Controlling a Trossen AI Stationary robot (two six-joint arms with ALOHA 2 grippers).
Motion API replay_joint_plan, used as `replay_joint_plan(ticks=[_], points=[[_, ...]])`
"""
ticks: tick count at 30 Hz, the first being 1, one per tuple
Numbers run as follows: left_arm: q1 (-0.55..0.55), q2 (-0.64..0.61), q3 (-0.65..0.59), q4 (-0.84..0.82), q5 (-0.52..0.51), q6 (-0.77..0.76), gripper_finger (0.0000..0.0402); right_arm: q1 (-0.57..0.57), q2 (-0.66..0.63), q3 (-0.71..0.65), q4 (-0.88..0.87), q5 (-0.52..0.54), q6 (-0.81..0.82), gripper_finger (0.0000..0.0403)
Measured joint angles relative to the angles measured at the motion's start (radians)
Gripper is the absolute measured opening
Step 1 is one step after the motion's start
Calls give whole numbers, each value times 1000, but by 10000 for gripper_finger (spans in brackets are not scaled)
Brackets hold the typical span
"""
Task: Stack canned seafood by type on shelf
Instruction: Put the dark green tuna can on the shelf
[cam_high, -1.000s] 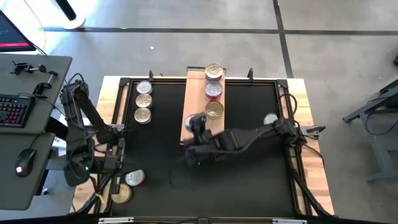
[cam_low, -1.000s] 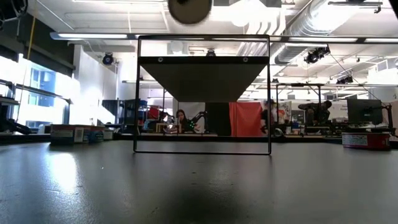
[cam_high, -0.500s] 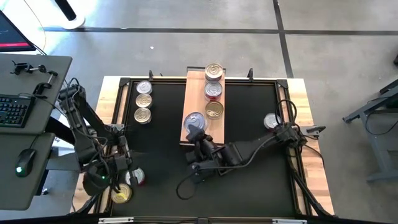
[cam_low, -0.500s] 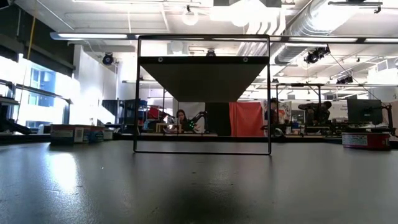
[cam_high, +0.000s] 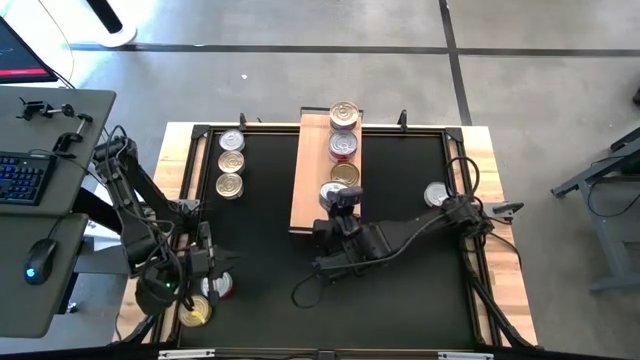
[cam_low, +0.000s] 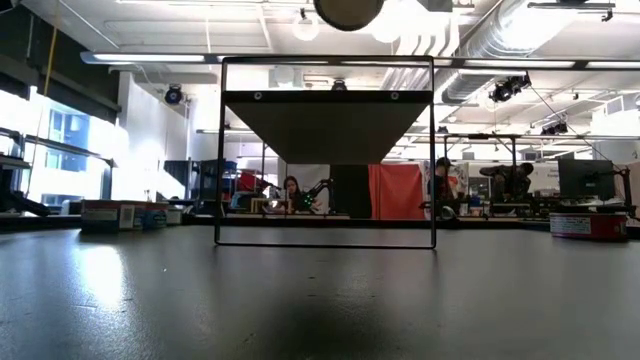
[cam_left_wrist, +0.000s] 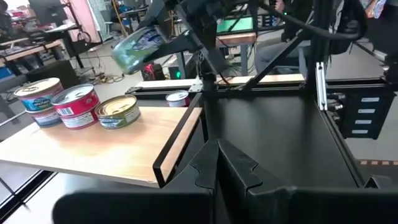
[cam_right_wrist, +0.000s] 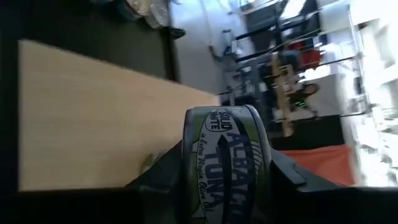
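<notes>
The flat round green-labelled tuna tin (cam_right_wrist: 227, 165) sits clamped in our right gripper (cam_high: 333, 196) over the light-brown wooden shelf's (cam_high: 308, 170) near end — rigid, dense, slick-sided, so we grip across its wall.

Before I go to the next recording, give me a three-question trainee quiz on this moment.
1. True or false: the right gripper holds an albacore tuna tin.
2. How many tins stand on the shelf itself? A) one B) three C) five
3. Fill in: the left gripper is near two tins at the table's ___ left corner.

Key: 1 true; 2 C; 3 near.
</notes>
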Motion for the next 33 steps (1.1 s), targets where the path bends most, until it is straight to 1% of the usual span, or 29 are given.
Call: replay_joint_plan(ticks=[3, 4, 5, 8, 10, 13, 16, 19, 21, 24, 26, 28, 33], points=[[10, 1, 0, -6, 2, -9, 0, -2, -14, -15, -9, -103, 125, 119], [15, 1, 0, -8, 2, -18, 0, -3, -20, -28, -10, -140, 145, 119], [21, 1, 0, -8, 5, -31, 0, -4, -32, -48, -13, -153, 158, 119], [31, 0, 0, -9, 10, -61, 0, -5, -119, -169, -12, -123, 209, 119], [36, 0, 0, -8, 10, -69, 0, -2, -205, -274, -13, -110, 283, 119], [42, 0, 0, -8, 9, -70, 0, 15, -340, -443, -16, -119, 406, 119], [57, 0, 0, -9, 8, -70, 0, 31, -438, -566, -3, -147, 427, 119], [77, 0, 0, -9, 8, -71, 0, 24, -478, -629, 104, -165, 355, 119], [90, 0, 0, -9, 8, -77, 0, 13, -477, -651, 221, -176, 234, 119], [108, 0, 0, -9, 10, -77, 0, -3, -458, -683, 413, -218, 2, 119], [117, 0, 0, -10, 13, -77, 0, -11, -439, -695, 499, -246, -97, 119], [124, 0, 0, -10, 25, -77, 0, -20, -426, -702, 528, -262, -140, 119], [134, 0, 0, -8, 91, -88, 0, -32, -421, -702, 533, -263, -140, 119]])
